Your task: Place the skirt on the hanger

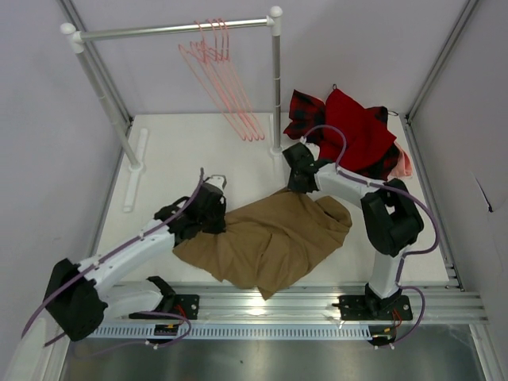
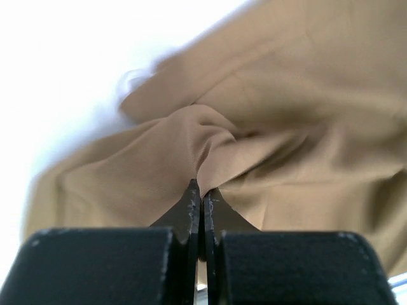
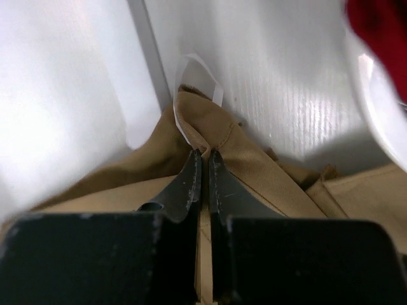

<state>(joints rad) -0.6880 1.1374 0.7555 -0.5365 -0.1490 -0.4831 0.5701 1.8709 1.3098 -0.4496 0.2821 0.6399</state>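
On table (image 1: 175,151), skirt (image 1: 266,238) lies crumpled, near arm bases. Left gripper (image 2: 201,188) and right gripper (image 3: 203,155) each clenched on its cloth. Grasp looks secured; next calls for lifting, spreading, carrying toward hanger (image 1: 230,87) on rail (image 1: 175,30).

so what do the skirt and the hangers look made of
The skirt: soft matte tan cloth, seemingly woven, since it folds and bunches where the left end effector pinches it. The hangers: thin pink rods, perhaps plastic or coated wire; too fine to tell.
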